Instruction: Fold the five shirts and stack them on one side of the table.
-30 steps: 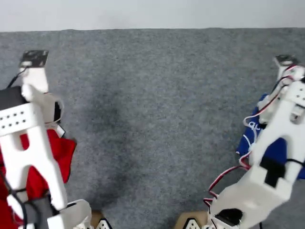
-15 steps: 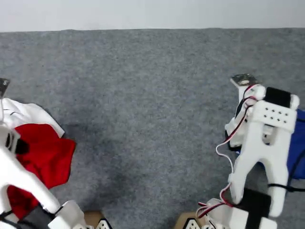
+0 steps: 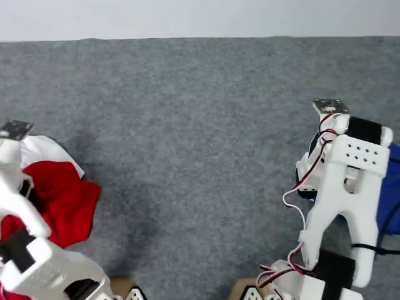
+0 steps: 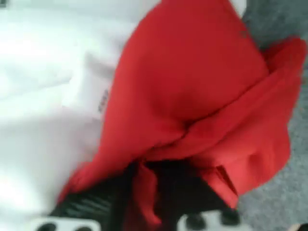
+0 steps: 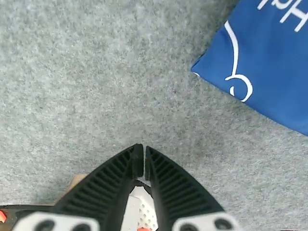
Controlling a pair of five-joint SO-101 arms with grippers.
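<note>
From above, we see a grey felt table cover point(image 3: 200, 144) running back to a pale wall point(image 3: 200, 19). At its left edge a red shirt point(image 3: 62, 200) lies crumpled, overlapping a white shirt point(image 3: 44, 150) behind it, and the left arm point(image 3: 25, 262) stands over both. At the right edge a blue shirt point(image 3: 389, 200) lies mostly hidden under the right arm point(image 3: 347, 181).

In the left wrist view, the left gripper point(image 4: 144, 168) is pinched on a fold of the red shirt, with red cloth bunched between its black jaws. The white shirt lies just beside that fold, and a strip of grey cover shows past the red.

In the right wrist view, the right gripper point(image 5: 140, 151) is clenched on nothing, its jaws pressed together over bare grey cover. A corner of the blue shirt, with white print, lies nearby, apart from the jaws.
</note>
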